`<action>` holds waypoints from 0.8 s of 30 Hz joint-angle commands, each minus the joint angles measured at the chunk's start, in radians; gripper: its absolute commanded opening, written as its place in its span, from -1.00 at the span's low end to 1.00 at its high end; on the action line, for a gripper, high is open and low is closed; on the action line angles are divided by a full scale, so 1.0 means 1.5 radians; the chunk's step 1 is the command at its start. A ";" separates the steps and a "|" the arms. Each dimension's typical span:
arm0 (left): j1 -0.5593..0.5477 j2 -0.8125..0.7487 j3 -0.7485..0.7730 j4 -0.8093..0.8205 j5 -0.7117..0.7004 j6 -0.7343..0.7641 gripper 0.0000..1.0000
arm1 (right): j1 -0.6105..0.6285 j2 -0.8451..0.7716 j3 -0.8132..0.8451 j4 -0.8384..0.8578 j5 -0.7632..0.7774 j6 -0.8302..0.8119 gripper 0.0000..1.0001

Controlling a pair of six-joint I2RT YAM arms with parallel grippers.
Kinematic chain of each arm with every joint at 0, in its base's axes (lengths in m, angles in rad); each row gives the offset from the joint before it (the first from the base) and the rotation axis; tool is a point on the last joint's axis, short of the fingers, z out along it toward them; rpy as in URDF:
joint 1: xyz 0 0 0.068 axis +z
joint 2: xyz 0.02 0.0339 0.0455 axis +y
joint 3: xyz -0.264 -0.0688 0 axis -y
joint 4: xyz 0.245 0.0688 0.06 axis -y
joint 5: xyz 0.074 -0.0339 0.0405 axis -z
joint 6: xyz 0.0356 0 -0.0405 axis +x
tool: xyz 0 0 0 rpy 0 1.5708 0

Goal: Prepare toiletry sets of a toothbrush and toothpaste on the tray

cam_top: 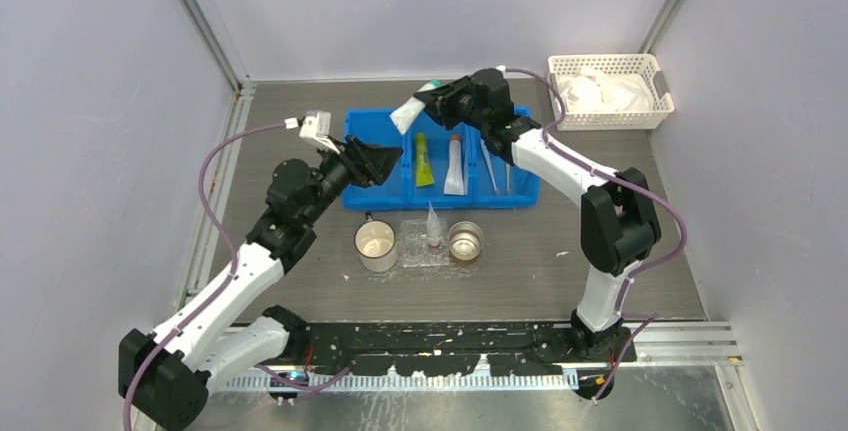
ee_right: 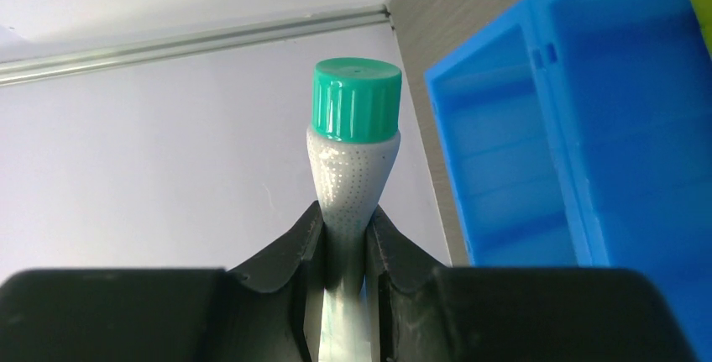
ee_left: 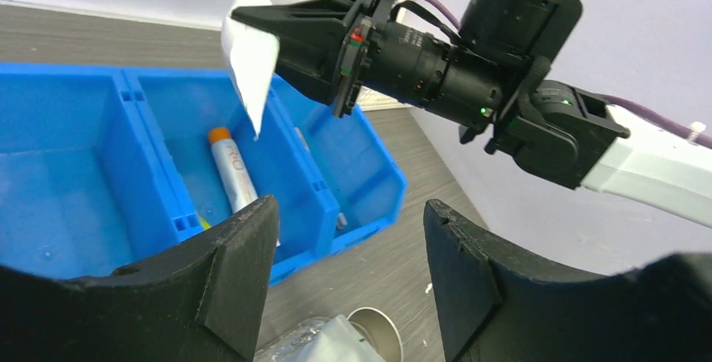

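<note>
My right gripper (ee_right: 346, 223) is shut on a white toothpaste tube with a green cap (ee_right: 354, 97). In the top view this tube (cam_top: 408, 111) hangs tilted over the back edge of the blue bin (cam_top: 520, 191), beside my right gripper (cam_top: 425, 101). My left gripper (ee_left: 350, 207) is open and empty, hovering over the bin's left compartment (cam_top: 385, 163). It faces the held tube (ee_left: 252, 60). The clear tray (cam_top: 412, 251) lies in front of the bin with one wrapped packet (cam_top: 432, 223) standing on it. Slim toothbrushes (cam_top: 495, 166) lie in the bin's right compartment.
The bin's middle compartment holds a yellow-green tube (cam_top: 424, 159) and a white tube with an orange cap (cam_top: 455, 164). A white mug (cam_top: 376, 244) and a metal cup (cam_top: 465, 241) flank the tray. A white lattice basket (cam_top: 608, 91) stands at the back right.
</note>
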 commanded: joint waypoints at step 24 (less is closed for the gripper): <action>-0.002 0.099 0.030 0.038 -0.063 0.060 0.04 | 0.017 -0.116 -0.077 0.071 -0.043 0.008 -0.53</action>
